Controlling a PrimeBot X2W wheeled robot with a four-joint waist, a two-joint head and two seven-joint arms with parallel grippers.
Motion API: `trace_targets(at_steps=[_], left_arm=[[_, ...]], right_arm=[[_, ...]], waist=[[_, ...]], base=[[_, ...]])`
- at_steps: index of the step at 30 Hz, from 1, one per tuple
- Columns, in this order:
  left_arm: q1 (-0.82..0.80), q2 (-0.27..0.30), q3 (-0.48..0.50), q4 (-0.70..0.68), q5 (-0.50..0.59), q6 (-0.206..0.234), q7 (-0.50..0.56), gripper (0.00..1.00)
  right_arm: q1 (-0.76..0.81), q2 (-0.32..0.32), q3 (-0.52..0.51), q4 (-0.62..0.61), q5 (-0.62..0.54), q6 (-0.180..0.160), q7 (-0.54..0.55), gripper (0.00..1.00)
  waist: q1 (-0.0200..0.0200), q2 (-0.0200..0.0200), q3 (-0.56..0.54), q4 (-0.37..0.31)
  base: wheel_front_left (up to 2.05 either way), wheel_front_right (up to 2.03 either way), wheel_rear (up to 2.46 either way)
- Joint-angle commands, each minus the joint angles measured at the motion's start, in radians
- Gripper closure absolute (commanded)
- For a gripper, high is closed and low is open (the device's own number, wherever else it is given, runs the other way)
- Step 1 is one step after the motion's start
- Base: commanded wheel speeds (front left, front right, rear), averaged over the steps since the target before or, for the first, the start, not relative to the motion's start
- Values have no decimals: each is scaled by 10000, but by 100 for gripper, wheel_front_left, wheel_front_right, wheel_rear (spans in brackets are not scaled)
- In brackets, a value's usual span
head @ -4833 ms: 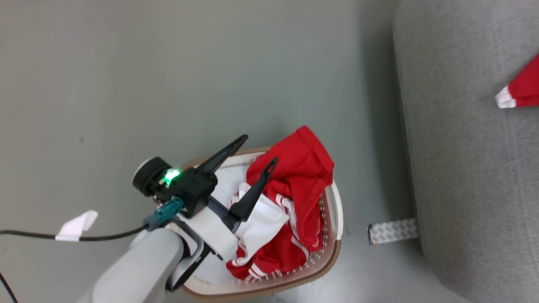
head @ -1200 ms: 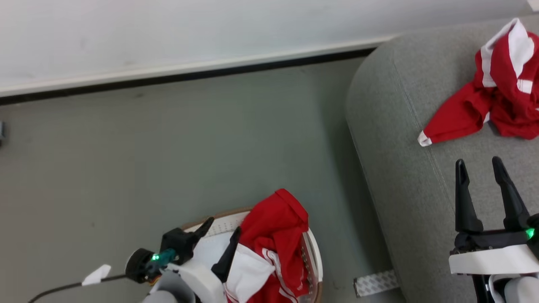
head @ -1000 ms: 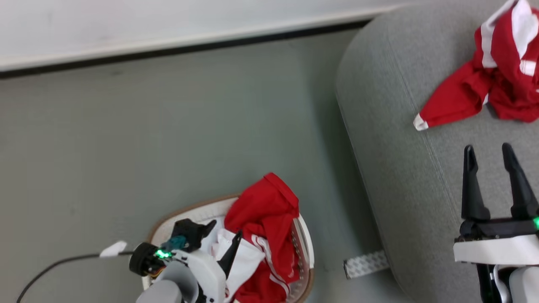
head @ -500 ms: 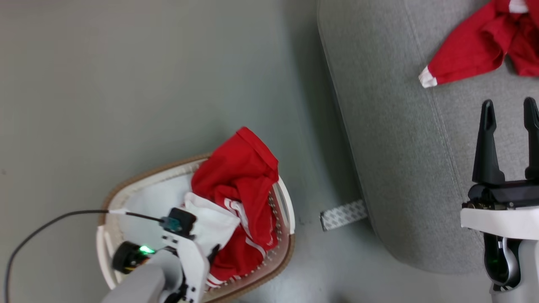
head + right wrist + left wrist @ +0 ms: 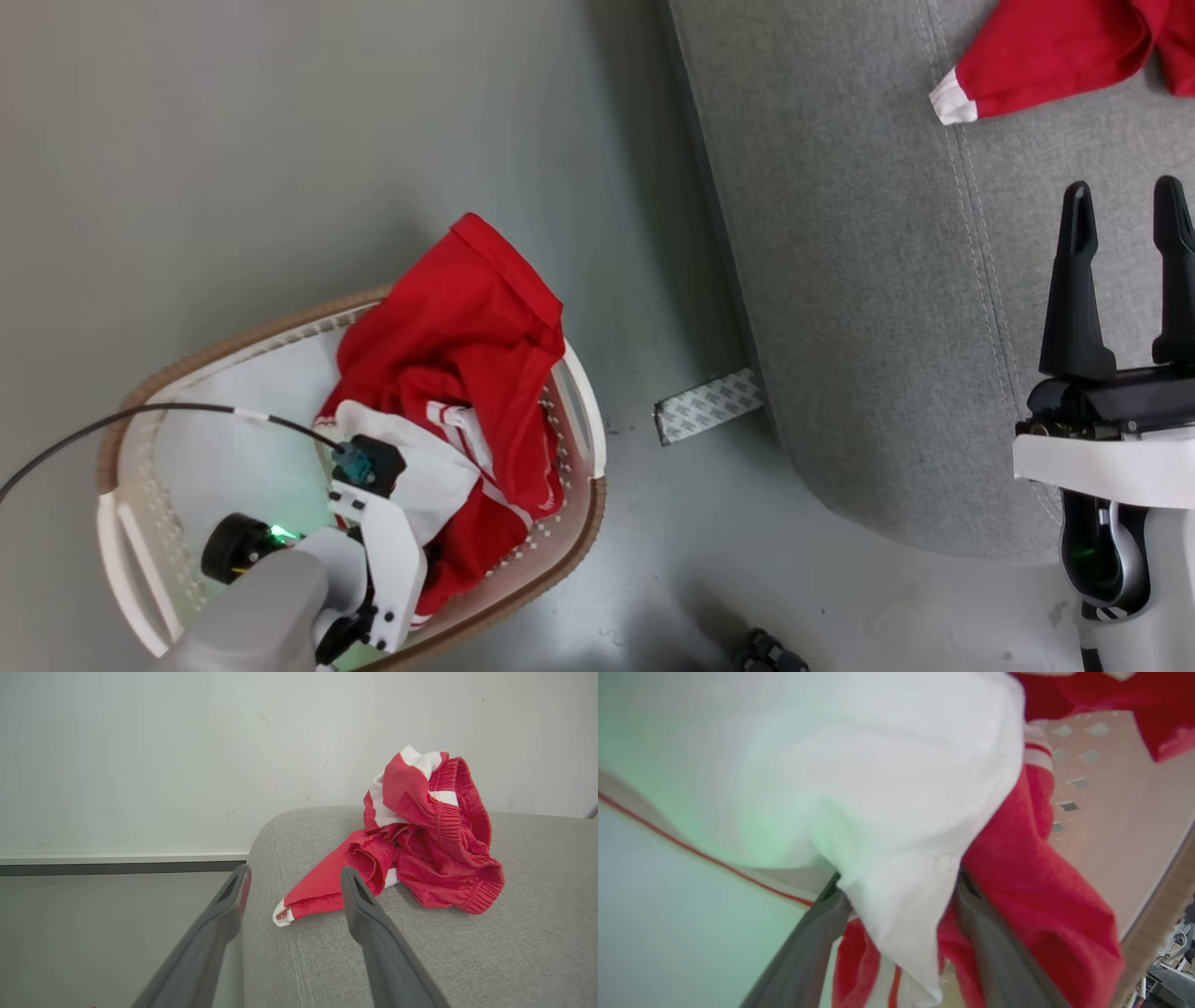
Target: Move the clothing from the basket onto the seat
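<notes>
Red-and-white clothing (image 5: 448, 345) in basket (image 5: 581, 411), left hand (image 5: 899, 877) splayed astride a white fold; right hand (image 5: 1125, 201) splayed, empty, over seat (image 5: 859, 280) at three o'clock.

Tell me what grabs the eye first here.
The bright red and white clothing heaped in the basket on the floor, with the open left gripper straddling a white fold. Next, one red garment already lying on the grey seat, beyond the open right gripper.

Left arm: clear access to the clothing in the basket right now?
Probably yes. The left gripper is down inside the basket, jaws open, fingers either side of a white fold of the clothing; nothing blocks it.
</notes>
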Motion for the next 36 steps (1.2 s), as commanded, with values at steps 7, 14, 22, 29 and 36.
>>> trace_targets(at_steps=[7, 14, 22, 29, 36], left_arm=[[-197, 258, -737, -126, -773, 12, -92, 100], [-283, 186, -1223, -8, -1123, 12, -436, 100], [-235, -228, -1657, 44, -1724, 12, -1274, 100], [97, -734, -2110, -162, -2271, 12, -2411, 100], [295, -1147, -2388, -553, -2854, 13, -3692, 100]], right_arm=[[-133, 25, -18, 149, 70, -22, 0, 0], [-109, 25, -24, 187, -57, -22, 0, 0], [-111, 21, -140, 253, -489, -22, 0, 0], [117, 15, -307, 386, -1126, -22, 0, 0], [428, -104, -328, 630, -1368, -22, 0, 0]], waist=[[-1, 0, -38, -157], [-1, 0, -243, -110], [-1, 0, -1027, 263], [-1, 0, -2365, 874], [-1, 0, -3783, 1668]], base=[[0, 0, 0], [0, 0, 0], [0, 0, 0], [0, 0, 0], [0, 0, 0]])
